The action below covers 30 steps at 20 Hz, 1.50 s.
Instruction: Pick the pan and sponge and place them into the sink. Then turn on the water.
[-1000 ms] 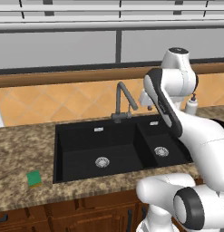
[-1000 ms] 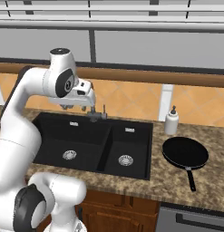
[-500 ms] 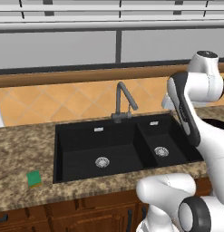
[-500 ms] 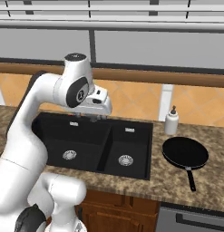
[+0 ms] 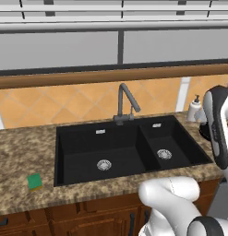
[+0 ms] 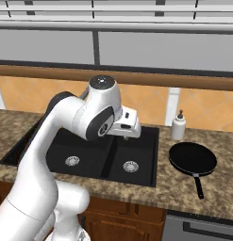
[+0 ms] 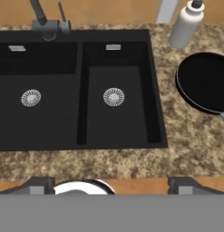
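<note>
The black pan [image 6: 192, 159] lies on the counter right of the sink, its thin handle pointing toward the front edge; it also appears as the pan [image 7: 206, 81] at the right edge of the hand view. Far left of the sink, on the counter, rests the green-and-yellow sponge [image 5: 34, 181]. The black double sink [image 7: 80, 113] holds nothing but its two silver drains. No water runs from the dark faucet [image 5: 127, 103]. My gripper [image 7: 111, 185] hovers high above the sink's front edge, open, with nothing between its fingers.
A white soap dispenser [image 6: 178, 126] stands behind the pan by the tiled wall. The speckled granite counter [image 5: 23, 152] runs on both sides of the sink. My own arm [image 5: 217, 129] hides part of the pan in the left base view.
My arm has swung to the right and forward, from near the faucet to above the sink's right basin. Pan and sponge have not moved.
</note>
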Available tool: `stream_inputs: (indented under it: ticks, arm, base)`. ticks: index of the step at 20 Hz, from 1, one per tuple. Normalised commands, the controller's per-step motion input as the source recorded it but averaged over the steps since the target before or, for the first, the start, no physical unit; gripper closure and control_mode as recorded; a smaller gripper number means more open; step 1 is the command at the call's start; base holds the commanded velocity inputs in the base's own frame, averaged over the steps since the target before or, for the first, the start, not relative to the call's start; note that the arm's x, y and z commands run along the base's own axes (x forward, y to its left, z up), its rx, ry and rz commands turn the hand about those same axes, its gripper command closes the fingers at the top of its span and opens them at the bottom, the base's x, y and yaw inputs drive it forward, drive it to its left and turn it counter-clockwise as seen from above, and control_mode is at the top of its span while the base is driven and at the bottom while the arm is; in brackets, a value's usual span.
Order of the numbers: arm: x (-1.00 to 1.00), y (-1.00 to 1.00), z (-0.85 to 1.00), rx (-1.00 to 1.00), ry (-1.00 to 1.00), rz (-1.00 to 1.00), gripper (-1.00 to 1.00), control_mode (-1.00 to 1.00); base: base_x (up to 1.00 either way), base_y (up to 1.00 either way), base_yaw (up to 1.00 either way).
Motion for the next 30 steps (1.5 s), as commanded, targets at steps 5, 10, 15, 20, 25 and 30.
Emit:
stream_inputs:
  ticks: [5,10,15,20,25,30]
  arm:
    - [-0.39,-0.88,-0.1,0.0,-0.08,-0.02,-1.0,-1.0]
    - [-0.12,-0.74,-0.11,0.0,0.01,-0.04,-1.0,-1.0]
    - [0.0,-0.71,-0.24,0.0,0.0,-0.01,-1.0,-1.0]
    - [0.0,-0.63,-0.3,0.0,0.0,0.0,-1.0,-1.0]
    - [0.09,-0.5,-0.38,0.0,0.05,0.0,-1.0,-1.0]
    - [0.28,-0.31,-0.36,0.0,0.12,0.0,-1.0,-1.0]
  base:
    - [0.0,0.0,0.0]
    - [0.0,0.0,0.0]
    - [0.0,0.0,0.0]
    - [0.0,0.0,0.0]
    - [0.0,0.0,0.0]
    - [0.0,0.0,0.0]
